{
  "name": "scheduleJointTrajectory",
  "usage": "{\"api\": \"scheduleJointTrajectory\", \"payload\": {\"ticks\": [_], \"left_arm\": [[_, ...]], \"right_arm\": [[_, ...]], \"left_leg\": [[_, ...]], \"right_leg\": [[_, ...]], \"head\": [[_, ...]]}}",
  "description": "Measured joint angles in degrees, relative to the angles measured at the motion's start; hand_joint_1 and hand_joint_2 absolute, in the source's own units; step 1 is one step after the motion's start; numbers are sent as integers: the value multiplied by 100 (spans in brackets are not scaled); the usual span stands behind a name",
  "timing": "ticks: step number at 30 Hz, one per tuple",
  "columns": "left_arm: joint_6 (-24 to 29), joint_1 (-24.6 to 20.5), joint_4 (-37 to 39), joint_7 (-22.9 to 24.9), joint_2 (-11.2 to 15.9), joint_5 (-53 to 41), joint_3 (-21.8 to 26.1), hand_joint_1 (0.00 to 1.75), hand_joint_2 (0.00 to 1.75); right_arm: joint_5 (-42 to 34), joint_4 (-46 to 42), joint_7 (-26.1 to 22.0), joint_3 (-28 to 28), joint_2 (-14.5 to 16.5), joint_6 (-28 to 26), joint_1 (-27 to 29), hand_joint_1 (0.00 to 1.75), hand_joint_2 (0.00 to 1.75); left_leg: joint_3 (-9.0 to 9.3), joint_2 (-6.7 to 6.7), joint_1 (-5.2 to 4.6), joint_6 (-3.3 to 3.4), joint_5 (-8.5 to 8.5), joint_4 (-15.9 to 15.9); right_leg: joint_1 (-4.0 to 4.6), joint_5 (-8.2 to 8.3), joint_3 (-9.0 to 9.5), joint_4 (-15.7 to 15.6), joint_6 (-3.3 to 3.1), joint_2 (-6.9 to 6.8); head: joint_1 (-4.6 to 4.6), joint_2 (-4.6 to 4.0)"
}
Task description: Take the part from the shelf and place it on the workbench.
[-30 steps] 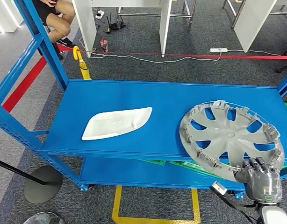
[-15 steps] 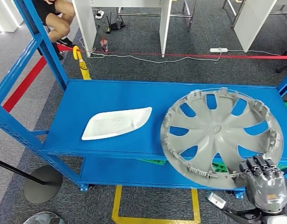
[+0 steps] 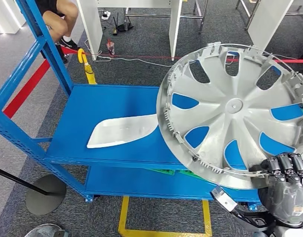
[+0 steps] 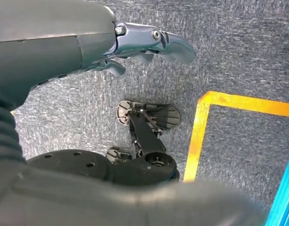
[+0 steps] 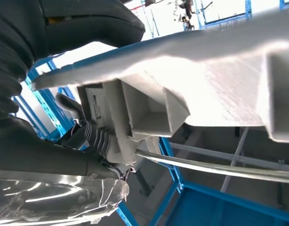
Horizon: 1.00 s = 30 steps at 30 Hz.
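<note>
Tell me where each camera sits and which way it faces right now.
Head view: high on the body, looking forward and down at the blue shelf and the wheel cover held by the right hand.
Left wrist view: behind the left hand, facing the carpet floor and yellow floor line.
Right wrist view: behind the right hand, under the wheel cover's rim.
Head and right wrist share the wheel cover.

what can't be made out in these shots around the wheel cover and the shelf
- White part, head view: its right tip is hidden behind the wheel cover.
- Shelf, head view: its right half is covered by the wheel cover.
- Right hand, head view: cut off by the picture's corner; the cover's rim hides its thumb.
- Wheel cover, right wrist view: close and overexposed.
- Left hand, left wrist view: nothing in it, hanging over the floor.
</note>
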Motion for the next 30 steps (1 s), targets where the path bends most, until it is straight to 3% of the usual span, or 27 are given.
{"api": "scheduleJointTrajectory", "payload": {"ticks": [11,14,16,20,22,24,26,27,28,29,30], "left_arm": [[-53,14,0,-86,-3,13,3,0,175],[7,15,0,-95,-14,15,4,0,175],[61,15,0,-91,-20,14,4,0,175],[182,24,1,-72,-42,9,2,0,175],[209,29,2,-61,-62,-4,-2,0,175],[215,26,2,-55,-87,-15,-4,0,175],[216,23,3,-55,-101,-21,-5,0,175],[217,25,4,-54,-103,-26,-5,0,175],[218,27,5,-53,-105,-33,-5,0,175],[219,29,7,-50,-109,-47,-5,0,175],[218,29,8,-43,-115,-78,-5,0,175]], "right_arm": [[-39,-135,396,392,10,0,-2,175,175],[-254,-137,236,450,32,0,19,175,175],[-534,-134,-122,431,125,0,52,175,175],[-1757,-64,-1950,-1,710,0,149,175,175],[-2118,-23,-2463,-254,925,1,179,175,175],[-2211,15,-2577,-430,1046,2,187,175,175],[-2231,65,-2594,-573,1134,2,202,175,175],[-2234,91,-2603,-626,1164,2,213,175,175],[-2235,117,-2616,-672,1192,2,220,175,175],[-2234,141,-2629,-706,1215,2,226,175,175],[-2233,157,-2645,-731,1237,2,234,175,175]], "left_leg": [[0,0,1,0,0,0],[-1,0,-5,3,-5,5],[-1,0,-22,18,-18,15],[5,0,-63,73,-40,5],[54,3,-51,128,-20,-72],[112,7,-32,179,-9,-138],[134,9,-49,206,-25,-139],[144,8,-60,211,-29,-135],[155,8,-68,210,-32,-131],[169,4,-72,203,-35,-127],[185,-2,-72,191,-44,-123]], "right_leg": [[1,-1,-1,0,-1,0],[-2,1,-1,-5,3,1],[-16,3,1,-15,15,2],[-57,3,23,-47,64,0],[-65,-53,29,6,85,0],[-45,-330,-188,484,65,2],[-15,-681,-641,1315,35,7],[-5,-745,-828,1617,24,8],[2,-679,-920,1706,11,9],[5,-502,-896,1562,-2,9],[4,-256,-770,1221,-16,8]], "head": [[0,0],[1,0],[-2,0],[-4,0],[2,0],[29,0],[47,0],[48,0],[46,0],[46,0],[48,0]]}}
